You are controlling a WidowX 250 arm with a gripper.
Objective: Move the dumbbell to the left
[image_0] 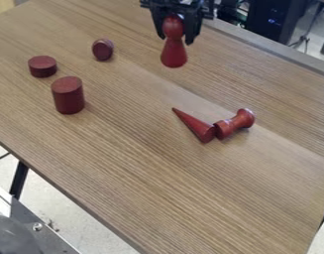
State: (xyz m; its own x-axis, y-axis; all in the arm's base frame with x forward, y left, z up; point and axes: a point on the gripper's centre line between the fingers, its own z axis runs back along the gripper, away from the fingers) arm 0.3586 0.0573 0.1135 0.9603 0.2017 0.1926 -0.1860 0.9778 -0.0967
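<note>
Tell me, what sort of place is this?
Probably a robotics lab: a black robot gripper holds a red piece over a wooden table, and dark equipment with small blue lights stands beyond it.

Tbl wd, cone glossy.

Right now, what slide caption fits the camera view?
Black two-finger gripper holding a dark-red, wooden-looking, pawn-shaped piece above a brown wood-grain table bearing five other dark-red pieces.

The black gripper is hanging near the view's top edge, its two fingers pointing downward, standing slightly apart and clasping inward
</note>
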